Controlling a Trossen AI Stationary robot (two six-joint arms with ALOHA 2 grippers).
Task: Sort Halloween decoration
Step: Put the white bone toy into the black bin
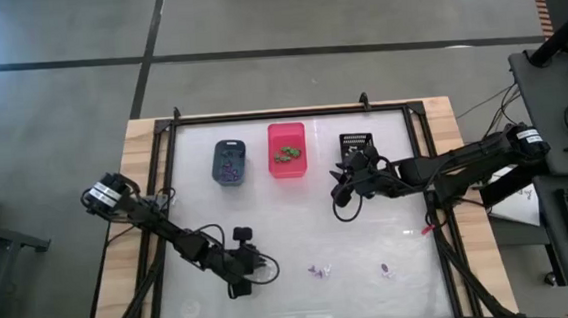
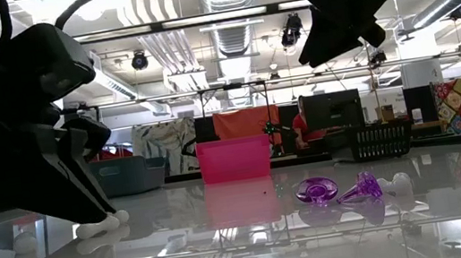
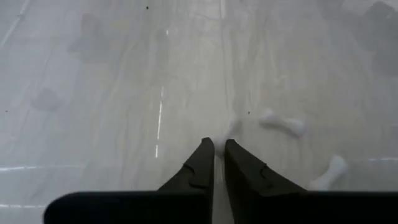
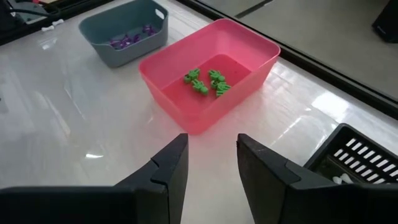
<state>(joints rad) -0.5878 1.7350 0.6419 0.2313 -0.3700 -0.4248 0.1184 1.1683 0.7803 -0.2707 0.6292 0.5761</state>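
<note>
Left gripper (image 3: 215, 155), nearly closed, touches a white bone (image 3: 230, 129); no writing readable.

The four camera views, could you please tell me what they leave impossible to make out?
- Black slatted rectangular bin: cut off by the right wrist view's edge; its contents barely show.
- Small purple trinkets in the blue-grey plastic bin: too small in the high view to count.
- Left gripper: fingers nearly closed; nothing is pinched between them.
- Right gripper: open, empty.
</note>
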